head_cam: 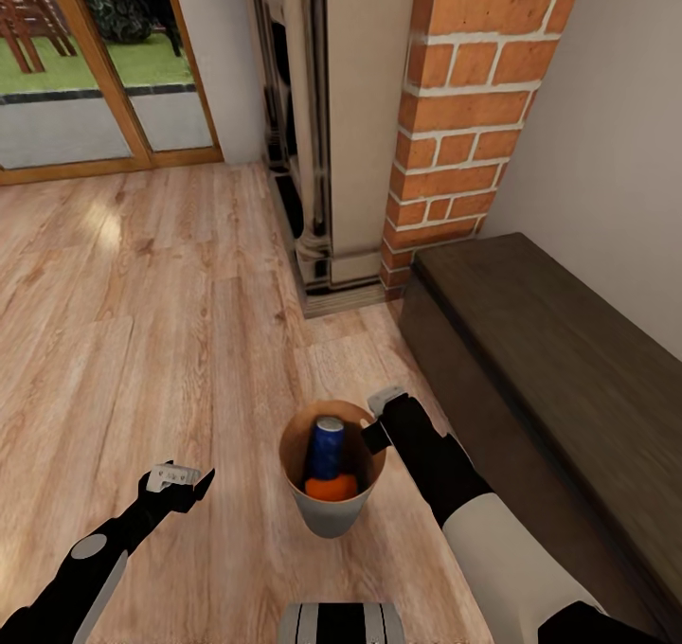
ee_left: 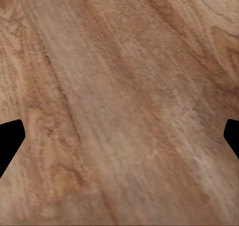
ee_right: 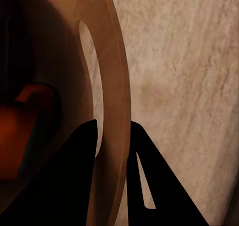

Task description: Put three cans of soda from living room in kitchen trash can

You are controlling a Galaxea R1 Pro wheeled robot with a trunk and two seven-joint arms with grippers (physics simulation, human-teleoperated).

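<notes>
A small bin (head_cam: 332,519), grey outside and tan inside, stands or hangs just above the wooden floor in front of me. Inside it, a dark blue soda can (head_cam: 327,445) stands upright behind a bright orange can (head_cam: 332,487); a third can is not visible. My right gripper (head_cam: 375,428) is shut on the bin's right rim. In the right wrist view the gripper (ee_right: 113,126) has one finger on each side of the rim wall (ee_right: 118,76), with the orange can (ee_right: 25,131) dim inside. My left gripper (head_cam: 180,480) is open over bare floor, its fingertips (ee_left: 10,136) wide apart.
A brick fireplace column (head_cam: 464,104) and its cream surround (head_cam: 365,123) stand ahead. A long dark bench (head_cam: 559,360) runs along the right wall, close to the bin. Glass doors (head_cam: 95,66) lie at the far left. Wooden floor (head_cam: 142,322) stretches left and ahead.
</notes>
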